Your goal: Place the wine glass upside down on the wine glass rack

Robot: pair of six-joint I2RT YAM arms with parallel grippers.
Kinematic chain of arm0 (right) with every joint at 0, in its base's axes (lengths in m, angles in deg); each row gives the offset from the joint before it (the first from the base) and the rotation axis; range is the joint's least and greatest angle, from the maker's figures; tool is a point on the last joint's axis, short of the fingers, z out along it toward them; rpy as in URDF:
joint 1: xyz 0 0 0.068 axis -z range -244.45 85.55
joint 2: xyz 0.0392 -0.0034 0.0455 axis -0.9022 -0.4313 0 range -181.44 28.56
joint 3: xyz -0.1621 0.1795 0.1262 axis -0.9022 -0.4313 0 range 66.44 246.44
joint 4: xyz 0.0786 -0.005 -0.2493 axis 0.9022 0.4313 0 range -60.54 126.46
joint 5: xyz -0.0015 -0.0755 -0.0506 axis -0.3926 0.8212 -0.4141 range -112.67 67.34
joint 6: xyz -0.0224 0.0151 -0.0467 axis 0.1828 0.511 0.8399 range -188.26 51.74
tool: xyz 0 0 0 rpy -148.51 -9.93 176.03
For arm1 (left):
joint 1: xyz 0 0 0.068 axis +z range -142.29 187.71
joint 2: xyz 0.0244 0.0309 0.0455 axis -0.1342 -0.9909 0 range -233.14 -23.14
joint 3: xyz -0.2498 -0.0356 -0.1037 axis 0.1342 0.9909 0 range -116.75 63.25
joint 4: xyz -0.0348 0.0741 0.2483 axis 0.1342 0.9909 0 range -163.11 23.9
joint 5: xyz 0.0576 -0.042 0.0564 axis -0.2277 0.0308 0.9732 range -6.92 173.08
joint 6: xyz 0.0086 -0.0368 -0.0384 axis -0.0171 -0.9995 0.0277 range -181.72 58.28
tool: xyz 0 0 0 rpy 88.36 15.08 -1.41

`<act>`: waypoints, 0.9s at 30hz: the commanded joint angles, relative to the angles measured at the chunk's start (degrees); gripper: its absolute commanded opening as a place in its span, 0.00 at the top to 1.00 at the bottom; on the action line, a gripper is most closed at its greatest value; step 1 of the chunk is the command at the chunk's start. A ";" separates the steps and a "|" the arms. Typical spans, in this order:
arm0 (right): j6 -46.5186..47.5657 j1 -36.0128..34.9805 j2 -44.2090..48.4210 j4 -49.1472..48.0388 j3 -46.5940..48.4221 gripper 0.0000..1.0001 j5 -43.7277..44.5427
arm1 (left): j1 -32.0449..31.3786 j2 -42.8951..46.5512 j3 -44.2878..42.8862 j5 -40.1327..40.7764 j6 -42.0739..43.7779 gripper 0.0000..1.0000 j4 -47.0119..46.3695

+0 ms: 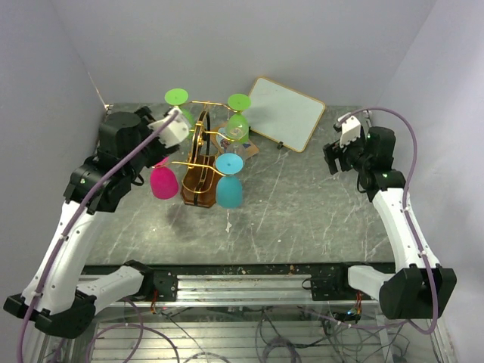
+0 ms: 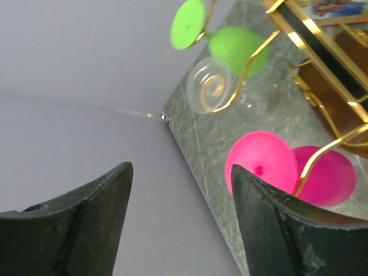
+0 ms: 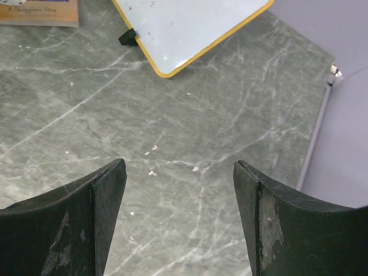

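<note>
1. A grey marbled table point(image 1: 302, 219) was seen, with both arms reaching over it from the near edge.
2. The left arm point(image 1: 68, 234) was stretched far and toward the rack; the right arm point(image 1: 401, 219) was raised over the right side, well apart from the rack.
3. A white board point(image 1: 286, 112) with a yellow rim was propped tilted at the far right of the table.
4. The rack point(image 1: 198, 178), gold wire on a brown base, was placed left of centre.
5. The pink glass point(image 1: 164, 182) was hung upside down on the rack's near-left arm, foot up and bowl down, with the wire passed beside its stem.
6. A blue glass point(image 1: 229, 185) was hung inverted on the near-right arm.
7. Two green glasses point(image 1: 177, 97) point(image 1: 239, 113) were hung on the far arms.
8. A clear glass point(image 2: 210, 92) was seen by a scroll end in the left wrist view.
9. The left gripper point(image 2: 181, 169) was held spread just beside the pink glass, with nothing between its fingers.
10. The right gripper point(image 3: 179, 164) was held spread over bare table, with nothing gripped.
</note>
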State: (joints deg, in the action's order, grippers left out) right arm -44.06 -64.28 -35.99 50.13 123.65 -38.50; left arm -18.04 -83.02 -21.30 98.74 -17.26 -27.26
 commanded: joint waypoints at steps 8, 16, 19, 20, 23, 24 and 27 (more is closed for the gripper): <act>-3.28 0.31 -8.29 4.22 13.79 0.00 24.09 | 22.90 2.40 9.24 4.51 -26.19 0.01 -18.25; -14.20 0.43 -0.10 -11.38 5.03 0.00 24.33 | 28.61 12.85 22.34 3.22 -42.79 0.01 -33.08; -13.28 0.44 3.11 -14.23 0.96 0.00 22.04 | 28.95 14.27 24.43 10.92 -48.96 0.01 -34.11; -12.93 0.45 4.85 -16.65 -2.09 0.00 21.62 | 29.19 14.45 24.96 10.27 -48.39 0.01 -34.52; -15.15 0.44 7.06 -19.23 -5.13 0.00 23.28 | 29.49 15.08 24.51 6.13 -47.48 0.01 -32.56; -15.26 0.43 6.92 -16.61 -3.93 0.00 22.81 | 29.77 15.25 24.02 3.72 -47.16 0.01 -31.45; -13.03 0.44 8.12 -12.45 -2.18 0.00 19.25 | 30.20 15.81 22.71 -1.78 -43.82 0.04 -28.43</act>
State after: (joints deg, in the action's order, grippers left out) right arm -57.52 -64.13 -29.37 36.67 119.47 -16.21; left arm 11.11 -67.67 3.07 103.29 -61.76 -56.46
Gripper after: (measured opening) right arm 0.999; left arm 0.990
